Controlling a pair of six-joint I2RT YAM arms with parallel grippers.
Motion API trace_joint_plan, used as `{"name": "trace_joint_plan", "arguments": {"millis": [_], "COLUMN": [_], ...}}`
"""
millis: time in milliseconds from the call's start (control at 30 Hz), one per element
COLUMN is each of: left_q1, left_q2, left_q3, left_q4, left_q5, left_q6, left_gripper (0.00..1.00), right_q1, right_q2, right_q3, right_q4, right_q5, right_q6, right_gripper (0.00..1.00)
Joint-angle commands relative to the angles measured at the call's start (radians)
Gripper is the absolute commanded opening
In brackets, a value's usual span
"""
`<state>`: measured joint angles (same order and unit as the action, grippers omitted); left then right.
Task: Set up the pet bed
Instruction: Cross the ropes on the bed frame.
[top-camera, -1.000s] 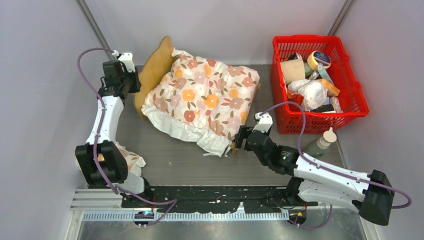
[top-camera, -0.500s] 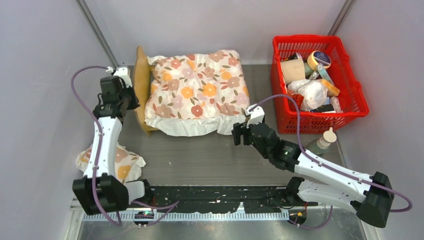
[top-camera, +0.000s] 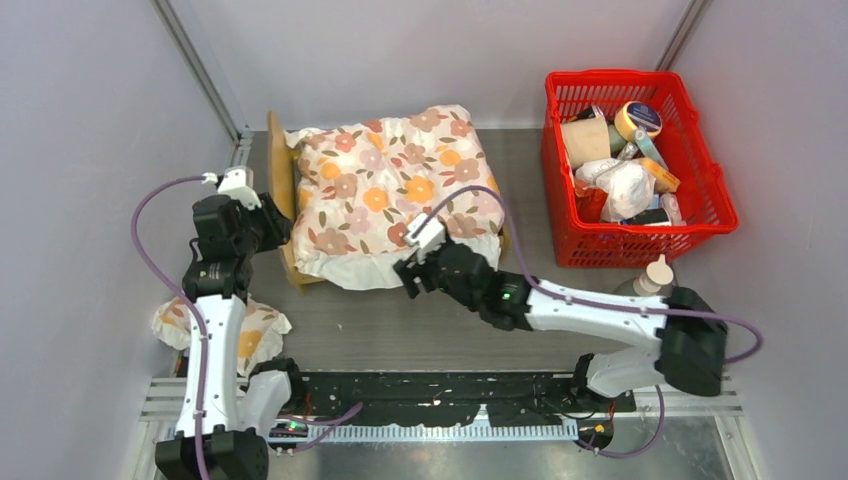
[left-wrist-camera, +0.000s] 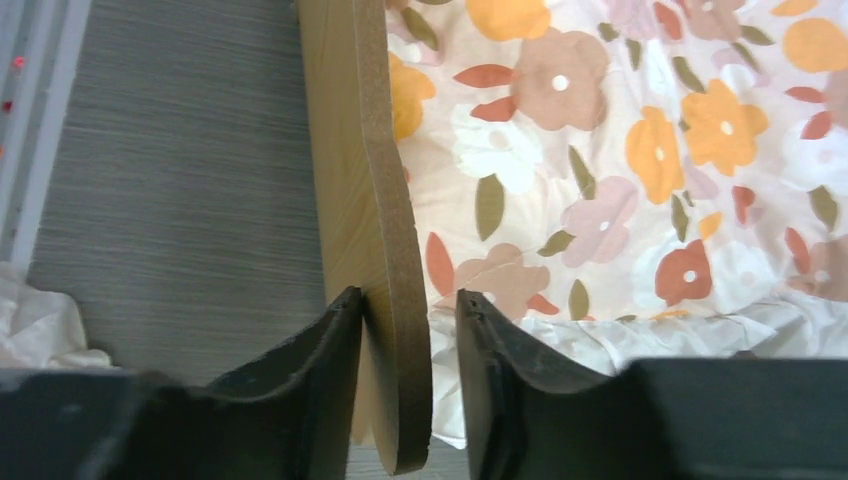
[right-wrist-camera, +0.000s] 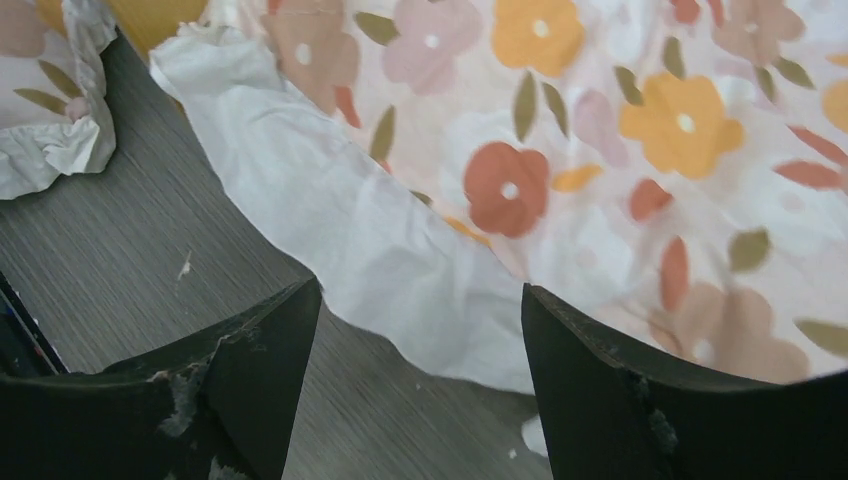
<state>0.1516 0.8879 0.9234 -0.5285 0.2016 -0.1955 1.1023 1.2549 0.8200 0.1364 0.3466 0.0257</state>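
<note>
Scalloped light-wood pet bed (left-wrist-camera: 360, 150) — puffy floral cushion (top-camera: 390, 185)

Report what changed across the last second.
The light-wood pet bed with its white floral-print cushion swung from skewed to square with the table, headboard left. The left fingers, astride the headboard, came toward the near edge; the right fingers slid left along the cushion's near edge, open. The red plastic basket and the bottle stayed put.

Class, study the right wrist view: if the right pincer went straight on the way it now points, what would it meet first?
Most likely the white edge of the floral cushion, which lies just ahead of the open right pincer. Depth is hard to judge from this view.
</note>
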Motion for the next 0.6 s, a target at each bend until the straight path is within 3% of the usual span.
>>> {"name": "trace_joint_plan", "arguments": {"millis": [0,167,333,567], "left_q1": [-0.014,-0.015,-0.015,-0.015], "left_q2": [-0.059,-0.178,-0.201,-0.201], "left_q3": [-0.006,-0.016,0.065,0.113], "left_q4": [0.08,0.049,-0.082,-0.157], "left_q5": [0.169,0.027,-0.207,-0.322], "left_q6": [-0.132,-0.171,-0.188,-0.233], "left_gripper": [0.52,0.64,0.77,0.84], "right_q1": [0.081,0.14,0.154,0.156], "right_q2": [0.247,0.509,0.706,0.885], "right_q3": [0.224,0.486,0.639,0.838], "right_q4": [0.121,0.122,0.146,0.096], "right_q5": [0.006,-0.041,-0.091,-0.102], "right_q6": [-0.125,-0.205,-0.29,-0.441], "right_gripper": [0.8,0.8,0.78,0.75]}}
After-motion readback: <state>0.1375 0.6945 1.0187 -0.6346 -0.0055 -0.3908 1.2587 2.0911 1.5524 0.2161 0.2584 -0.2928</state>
